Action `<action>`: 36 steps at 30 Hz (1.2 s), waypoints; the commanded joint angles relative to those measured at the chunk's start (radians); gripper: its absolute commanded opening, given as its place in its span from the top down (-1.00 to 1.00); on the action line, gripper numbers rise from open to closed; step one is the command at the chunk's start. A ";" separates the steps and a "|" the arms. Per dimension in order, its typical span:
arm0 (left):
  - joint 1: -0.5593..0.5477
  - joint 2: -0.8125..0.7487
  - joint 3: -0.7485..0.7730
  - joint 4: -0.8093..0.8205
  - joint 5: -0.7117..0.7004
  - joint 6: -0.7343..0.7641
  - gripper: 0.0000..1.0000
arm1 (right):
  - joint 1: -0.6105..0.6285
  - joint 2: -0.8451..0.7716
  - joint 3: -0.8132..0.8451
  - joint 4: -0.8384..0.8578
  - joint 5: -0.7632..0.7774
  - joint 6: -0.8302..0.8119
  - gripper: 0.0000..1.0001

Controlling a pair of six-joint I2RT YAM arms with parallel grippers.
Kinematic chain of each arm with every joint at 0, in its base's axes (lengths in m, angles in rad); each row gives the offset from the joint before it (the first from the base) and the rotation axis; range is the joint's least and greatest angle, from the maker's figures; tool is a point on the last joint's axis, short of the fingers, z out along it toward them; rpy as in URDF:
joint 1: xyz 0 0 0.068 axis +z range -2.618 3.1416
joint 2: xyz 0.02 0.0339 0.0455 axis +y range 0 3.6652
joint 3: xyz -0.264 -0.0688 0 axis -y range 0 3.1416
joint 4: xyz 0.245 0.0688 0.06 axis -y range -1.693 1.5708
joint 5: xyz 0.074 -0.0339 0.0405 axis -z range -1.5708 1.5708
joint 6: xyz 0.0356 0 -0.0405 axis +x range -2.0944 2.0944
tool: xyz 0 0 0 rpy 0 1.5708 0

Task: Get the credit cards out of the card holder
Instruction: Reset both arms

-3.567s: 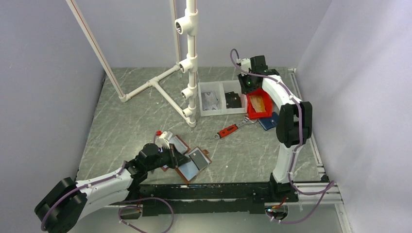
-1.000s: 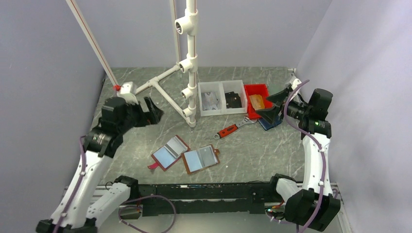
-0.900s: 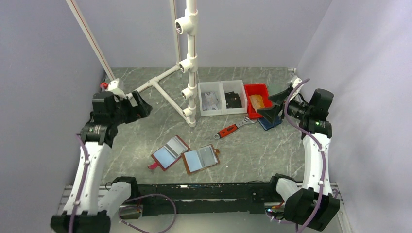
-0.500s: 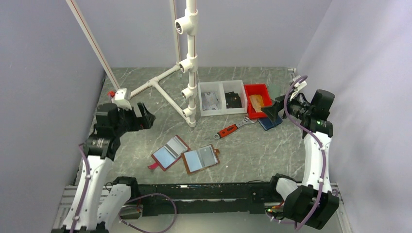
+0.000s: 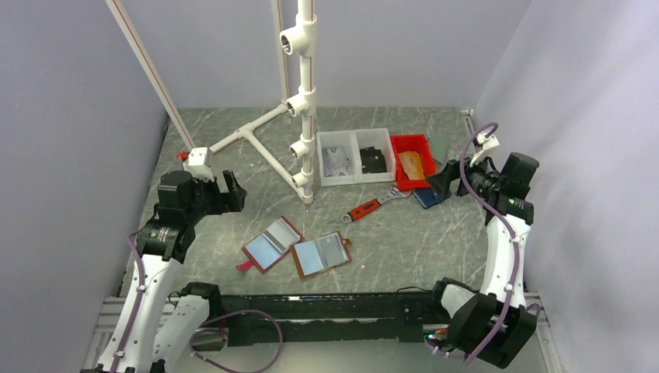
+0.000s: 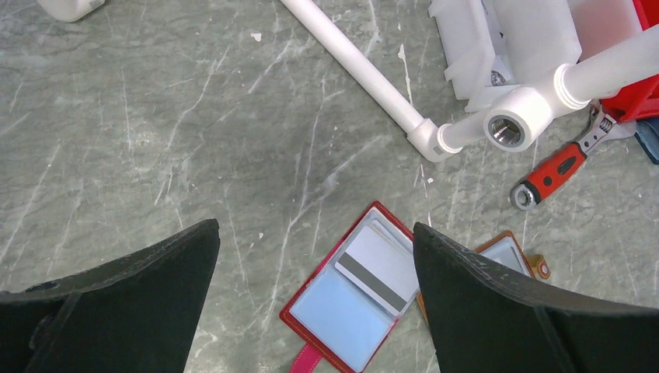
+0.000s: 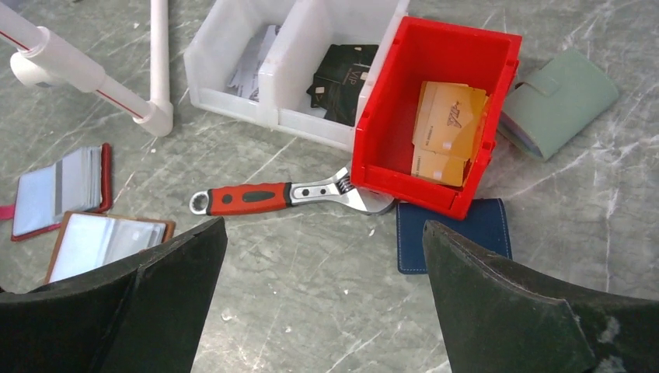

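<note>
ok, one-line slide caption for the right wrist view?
Open right end effector frames red bin of gold cards, wrench and blue wallet beside it.

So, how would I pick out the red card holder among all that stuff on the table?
Find the tall white pipe stand, then look lower in the overhead view. Two holders lie open side by side there. The red card holder is the left one, red-rimmed with a pink tab; the brown card holder beside it is brown-rimmed.
</note>
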 commanded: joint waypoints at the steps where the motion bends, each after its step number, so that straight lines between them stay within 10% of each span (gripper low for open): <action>1: -0.003 -0.013 0.001 0.031 0.000 0.032 -0.99 | -0.016 -0.007 0.006 0.034 -0.053 0.019 -1.00; 36: -0.003 -0.027 -0.007 0.032 0.031 0.022 -0.99 | -0.055 0.024 0.064 0.072 -0.129 0.189 -1.00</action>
